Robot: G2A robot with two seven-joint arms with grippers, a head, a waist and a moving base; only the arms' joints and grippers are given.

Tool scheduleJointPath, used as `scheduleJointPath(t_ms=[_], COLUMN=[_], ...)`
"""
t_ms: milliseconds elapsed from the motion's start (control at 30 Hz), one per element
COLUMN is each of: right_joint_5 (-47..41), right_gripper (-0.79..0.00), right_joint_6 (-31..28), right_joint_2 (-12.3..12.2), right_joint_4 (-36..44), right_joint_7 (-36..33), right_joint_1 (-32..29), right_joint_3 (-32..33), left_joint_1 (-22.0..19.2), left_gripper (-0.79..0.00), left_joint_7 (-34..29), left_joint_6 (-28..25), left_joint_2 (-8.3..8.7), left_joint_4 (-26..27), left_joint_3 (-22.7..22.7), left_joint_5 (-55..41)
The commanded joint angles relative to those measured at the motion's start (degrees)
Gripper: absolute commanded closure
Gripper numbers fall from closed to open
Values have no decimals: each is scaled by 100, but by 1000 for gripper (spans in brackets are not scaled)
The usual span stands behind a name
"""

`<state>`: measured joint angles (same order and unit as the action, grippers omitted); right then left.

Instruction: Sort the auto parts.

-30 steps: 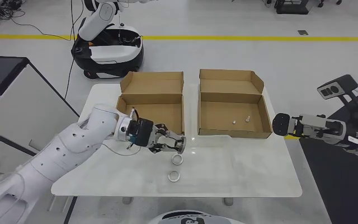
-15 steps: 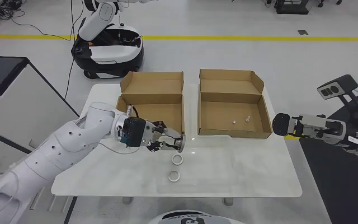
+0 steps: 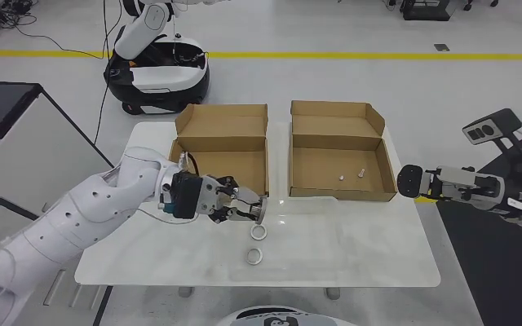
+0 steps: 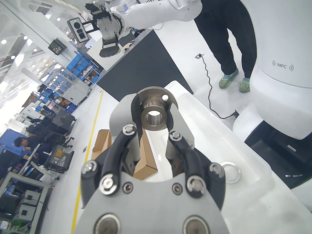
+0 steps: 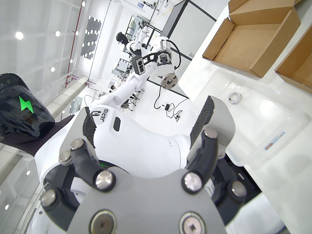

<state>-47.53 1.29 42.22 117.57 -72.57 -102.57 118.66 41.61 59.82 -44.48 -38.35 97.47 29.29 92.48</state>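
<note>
My left gripper (image 3: 251, 209) hangs over the table's middle, just in front of the left cardboard box (image 3: 220, 155). It is shut on a flanged metal bushing (image 4: 154, 116), which faces outward from the fingers. Two metal rings lie on the white table (image 3: 351, 244) below it, one close by (image 3: 258, 231) and one nearer the front edge (image 3: 254, 257). The right cardboard box (image 3: 310, 167) holds two small pale parts (image 3: 341, 175) (image 3: 359, 172). My right gripper (image 5: 148, 113) stands open and empty off the table's right side (image 3: 409, 179).
Both boxes sit open at the back of the table with their flaps up. From the right wrist view, the held bushing (image 5: 170, 80) and a ring (image 5: 234, 97) appear farther off. Another robot base (image 3: 159, 77) stands on the floor behind the table.
My left arm has drawn back a little to the left with the bushing still in its grip. The right arm and the rings have not moved.
</note>
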Motion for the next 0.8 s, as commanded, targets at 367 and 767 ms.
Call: scheduleJointPath(t_ms=[367, 767], right_joint_5=[0, 0], right_gripper=[-785, -785], right_joint_6=[0, 0], right_joint_2=[0, 0], right_joint_4=[0, 0], right_joint_7=[0, 0], right_joint_1=[0, 0], right_joint_3=[0, 0], left_joint_1=[-352, -522], left_gripper=[0, 0], left_joint_7=[522, 629], left_joint_6=[522, 629], left_joint_2=[265, 347], left_joint_4=[219, 194], left_joint_3=[-365, -526], left_joint_5=[-102, -142])
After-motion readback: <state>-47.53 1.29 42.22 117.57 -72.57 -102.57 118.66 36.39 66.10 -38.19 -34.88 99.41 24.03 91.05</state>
